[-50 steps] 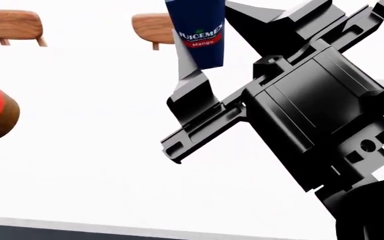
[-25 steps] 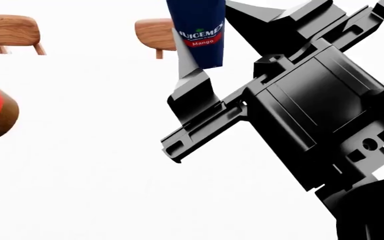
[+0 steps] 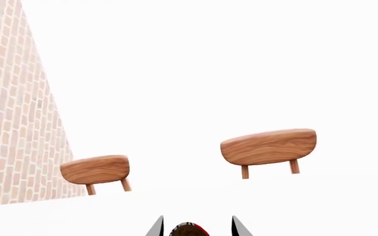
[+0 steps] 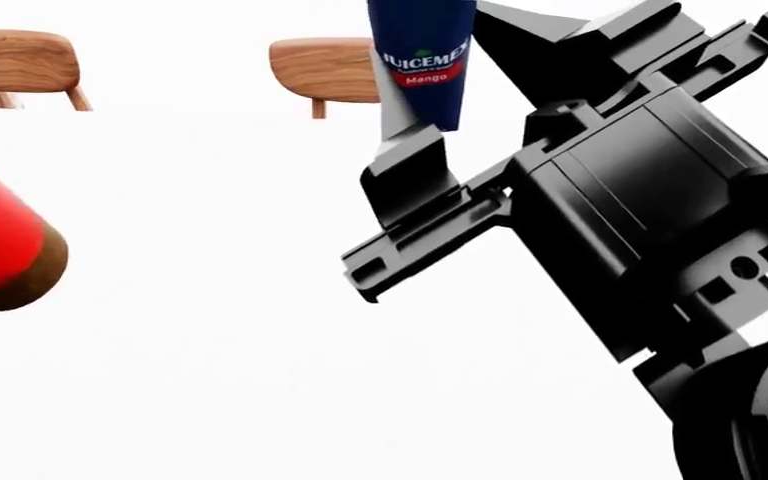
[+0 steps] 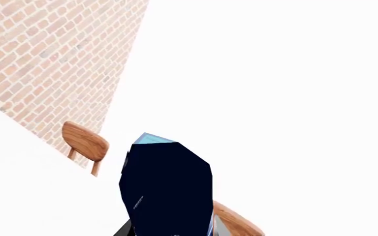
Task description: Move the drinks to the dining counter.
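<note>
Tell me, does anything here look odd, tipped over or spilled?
Nothing is spilled or damaged. The brown bottle in the left gripper is tilted rather than upright, and the Mango juice carton hangs in the right gripper above the white dining counter, not yet set down.

"JUICEMEX" and "Mango" on the dark-blue juice carton (image 4: 420,60)

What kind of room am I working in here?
Probably a home kitchen's dining area: a wide plain white counter, wooden stools along its far side, and a brick wall. Both grippers hold drinks: a Mango juice carton and a red-labelled bottle.
</note>
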Available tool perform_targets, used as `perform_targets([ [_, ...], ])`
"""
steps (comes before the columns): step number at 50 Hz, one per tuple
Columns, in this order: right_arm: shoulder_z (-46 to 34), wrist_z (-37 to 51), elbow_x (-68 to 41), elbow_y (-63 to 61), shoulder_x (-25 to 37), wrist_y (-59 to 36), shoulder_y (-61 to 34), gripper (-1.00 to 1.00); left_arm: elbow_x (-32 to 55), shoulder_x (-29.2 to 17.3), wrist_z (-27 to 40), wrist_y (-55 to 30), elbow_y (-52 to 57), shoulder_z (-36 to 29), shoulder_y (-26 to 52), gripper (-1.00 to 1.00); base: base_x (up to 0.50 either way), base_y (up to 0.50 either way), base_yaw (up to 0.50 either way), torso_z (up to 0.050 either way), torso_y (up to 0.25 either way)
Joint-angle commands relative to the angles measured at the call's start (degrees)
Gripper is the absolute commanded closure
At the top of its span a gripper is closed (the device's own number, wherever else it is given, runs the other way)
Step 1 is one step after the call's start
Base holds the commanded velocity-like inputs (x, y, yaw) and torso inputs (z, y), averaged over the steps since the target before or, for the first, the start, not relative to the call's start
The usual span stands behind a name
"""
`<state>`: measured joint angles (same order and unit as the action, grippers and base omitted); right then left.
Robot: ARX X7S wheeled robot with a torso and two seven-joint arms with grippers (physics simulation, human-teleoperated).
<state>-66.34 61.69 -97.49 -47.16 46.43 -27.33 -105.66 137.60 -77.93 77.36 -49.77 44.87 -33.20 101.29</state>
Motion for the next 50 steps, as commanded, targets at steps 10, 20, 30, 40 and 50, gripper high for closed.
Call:
perform_targets([
  [10, -0.4, -2.7, 4.2, 2.0, 0.0, -0.3, 3.1, 1.0, -1.5, 8.9, 3.9, -1.9, -1.7, -4.8, 1.4, 1.0, 0.0, 0.0, 0.0, 0.001, 0.0],
  [20, -1.4, -5.5, 7.3, 4.2, -0.8, 0.3, 6.0, 1.0, -5.6, 16.9, 4.7, -5.8, -6.0, -9.7, 2.3, 1.0, 0.0, 0.0, 0.0, 0.0, 0.001],
  [30, -2.4, -7.7, 10.8, 6.5, -0.9, 2.7, 10.9, 1.0, -3.3, 16.7, 5.5, -6.8, -5.7, -11.3, 3.9, 1.0, 0.0, 0.0, 0.0, 0.0, 0.0],
  [40, -2.9, -11.2, 17.4, 10.9, -0.3, 10.5, 21.0, 1.0, -2.6, 16.2, 5.1, -6.3, -5.3, -11.2, 4.5, 1.0, 0.0, 0.0, 0.0, 0.0, 0.0],
  [50, -2.6, -12.6, 17.6, 13.6, 0.0, 14.6, 25.5, 1.0, -2.5, 15.9, 4.9, -6.0, -5.1, -11.5, 4.7, 1.0, 0.0, 0.0, 0.0, 0.0, 0.001],
])
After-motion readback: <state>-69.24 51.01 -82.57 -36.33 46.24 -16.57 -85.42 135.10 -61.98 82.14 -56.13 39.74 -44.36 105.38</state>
